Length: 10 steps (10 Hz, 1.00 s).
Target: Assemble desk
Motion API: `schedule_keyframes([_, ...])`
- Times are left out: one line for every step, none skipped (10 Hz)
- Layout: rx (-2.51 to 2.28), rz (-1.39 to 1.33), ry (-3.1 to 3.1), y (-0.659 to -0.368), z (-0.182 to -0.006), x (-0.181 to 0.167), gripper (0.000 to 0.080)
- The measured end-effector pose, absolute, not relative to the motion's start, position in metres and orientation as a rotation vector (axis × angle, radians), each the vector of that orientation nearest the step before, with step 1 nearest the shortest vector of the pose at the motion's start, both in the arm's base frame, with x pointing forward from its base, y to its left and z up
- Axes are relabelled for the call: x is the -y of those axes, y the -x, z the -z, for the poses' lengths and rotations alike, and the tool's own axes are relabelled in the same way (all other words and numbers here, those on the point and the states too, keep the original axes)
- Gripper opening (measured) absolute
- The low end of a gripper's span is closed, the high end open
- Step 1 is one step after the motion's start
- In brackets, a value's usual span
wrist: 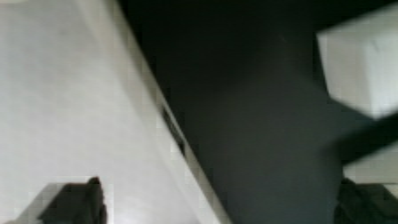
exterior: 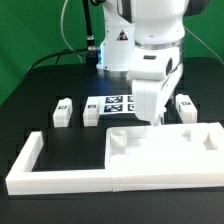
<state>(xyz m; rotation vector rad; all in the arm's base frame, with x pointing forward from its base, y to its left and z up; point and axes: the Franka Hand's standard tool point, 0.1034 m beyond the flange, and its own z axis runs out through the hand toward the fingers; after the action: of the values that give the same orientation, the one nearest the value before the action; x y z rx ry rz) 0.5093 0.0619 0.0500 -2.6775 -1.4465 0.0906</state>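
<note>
In the exterior view, the left end of the white frame (exterior: 25,160) bends toward the back of the black table (exterior: 30,90). Its long front bar runs along the near edge toward the exterior view's right. Behind it, the first leg (exterior: 63,111) stands on the table with the second leg (exterior: 90,113) just beside it, both showing square tags. Next comes the marker board (exterior: 113,102), lying flat between the second leg and the arm (exterior: 150,45).

The arm reaches straight down, and the claw (exterior: 152,112) hangs just over the back rim of the desk top (exterior: 150,155). The claw is spread wide and has hold of nothing. In the wrist view two dark fingertips show, one against a white surface, with bare black table next to it; whether the tips touch the rim I cannot tell.

The desk top lies flat with its rim up, inside the frame and against the front bar, toward the exterior view's right. A corner hole shows at its back left. The third leg (exterior: 186,105) stands behind it, well apart from the other two.
</note>
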Motion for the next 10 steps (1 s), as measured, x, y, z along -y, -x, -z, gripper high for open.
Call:
schedule_keyframes([1.328, -0.093, 2.744, -0.509, -0.053, -0.078, 0.0649])
schedule_keyframes([1.225, -0.093, 2.797, -0.511, -0.055, -0.09, 0.0649])
schedule_keyframes([1.081, -0.095, 2.861, -0.513, -0.057, -0.101, 0.0649])
schedule_keyframes([1.02, -0.099, 2.882, -0.512, -0.056, -0.1, 0.0649])
schedule_keyframes([0.909, -0.104, 2.916, -0.512, -0.056, -0.1, 0.0649])
schedule_keyframes([0.808, -0.108, 2.945, -0.512, -0.056, -0.102, 0.0649])
schedule_keyframes([0.726, -0.112, 2.968, -0.512, -0.056, -0.102, 0.0649])
schedule_keyframes([0.668, -0.115, 2.983, -0.511, -0.056, -0.103, 0.0649])
schedule_keyframes([0.448, -0.138, 3.029, -0.509, -0.056, -0.106, 0.0649])
schedule_keyframes([0.281, -0.156, 3.054, -0.506, -0.055, -0.11, 0.0649])
